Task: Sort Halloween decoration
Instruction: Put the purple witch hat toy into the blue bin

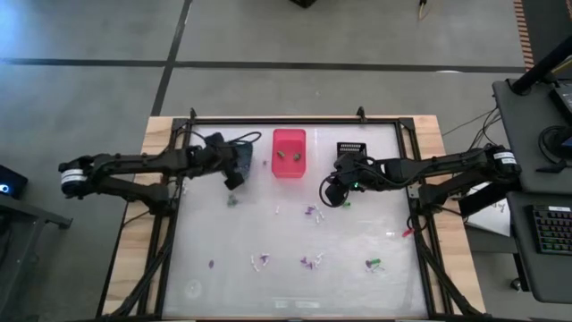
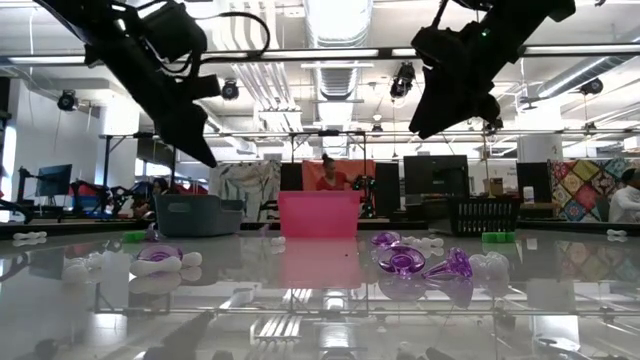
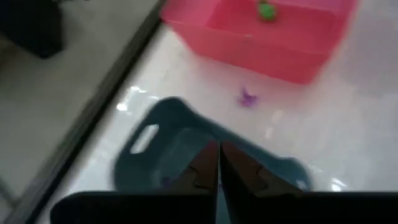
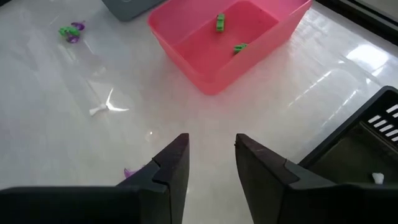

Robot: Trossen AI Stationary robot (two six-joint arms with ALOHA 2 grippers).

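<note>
The right gripper (image 4: 211, 158) is hovering with fingers spread and nothing between them, the pink bin (image 4: 211, 78) lying ahead and the black bin (image 1: 354, 150) close beside. The left gripper (image 3: 217, 165) is hanging pressed together over the blue-grey bin (image 3: 149, 149). The trinkets (image 1: 310, 212) are lying scattered on the table (image 1: 214, 286) near and beyond the right gripper; being tiny, one is likely slipping aside on a misaligned descent.
</note>
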